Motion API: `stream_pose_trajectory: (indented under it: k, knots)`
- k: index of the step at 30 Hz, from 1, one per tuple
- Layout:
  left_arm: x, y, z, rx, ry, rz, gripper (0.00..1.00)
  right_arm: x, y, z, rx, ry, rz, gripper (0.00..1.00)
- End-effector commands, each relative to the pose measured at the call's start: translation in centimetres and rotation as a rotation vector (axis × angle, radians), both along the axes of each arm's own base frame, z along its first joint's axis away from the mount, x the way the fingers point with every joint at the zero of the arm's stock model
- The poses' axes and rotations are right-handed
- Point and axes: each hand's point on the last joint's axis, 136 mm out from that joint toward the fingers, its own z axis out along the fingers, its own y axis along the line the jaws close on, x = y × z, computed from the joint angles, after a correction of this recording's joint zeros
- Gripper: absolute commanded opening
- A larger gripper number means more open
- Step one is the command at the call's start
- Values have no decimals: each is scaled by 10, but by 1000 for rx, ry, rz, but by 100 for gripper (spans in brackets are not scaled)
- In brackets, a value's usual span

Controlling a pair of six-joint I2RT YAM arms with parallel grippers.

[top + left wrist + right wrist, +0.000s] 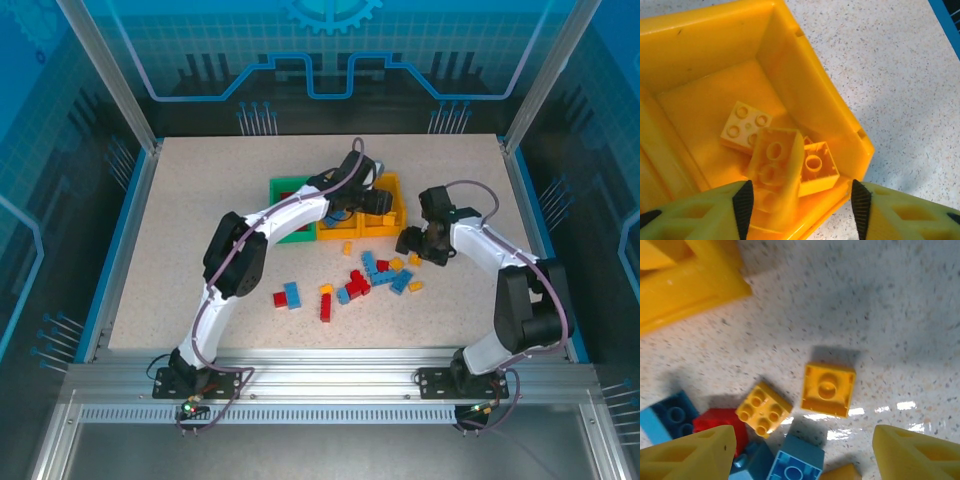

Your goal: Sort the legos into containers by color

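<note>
L gripper [801, 202], R gripper [804, 436] both open, pointing down.

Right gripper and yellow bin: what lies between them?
Right wrist view: a studs-up yellow brick and a flipped yellow brick lie between the right gripper and the yellow bin; beyond them the table is bare.

Speckled beige tabletop [170, 220], aluminium frame [320, 385] — translucent blue panels [330, 50] behind
</note>
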Motion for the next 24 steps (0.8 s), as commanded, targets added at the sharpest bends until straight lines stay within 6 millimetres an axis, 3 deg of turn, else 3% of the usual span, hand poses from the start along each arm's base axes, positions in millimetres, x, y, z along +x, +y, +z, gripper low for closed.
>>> stream_pose_trajectory:
  k: [1, 5, 8, 11, 17, 24]
  knots:
    - [-4, 1, 11, -46, 22, 18, 64, -6, -1, -13, 18, 40, -38, 73]
    - [-12, 9, 31, -84, -2, 40, 77, -6, -3, -20, 5, 41, -44, 73]
    - [-22, 19, 45, -115, -29, 57, 98, -6, -4, -26, -2, 48, -47, 73]
    - [-33, 34, 57, -129, -56, 90, 99, -3, -6, -30, -24, 51, -43, 73]
    - [-58, 73, 53, -114, -45, 145, 99, 1, -14, -41, -79, 92, -35, 70]
    - [-85, 118, 47, -97, -37, 213, 99, 7, -18, -46, -100, 94, -50, 60]
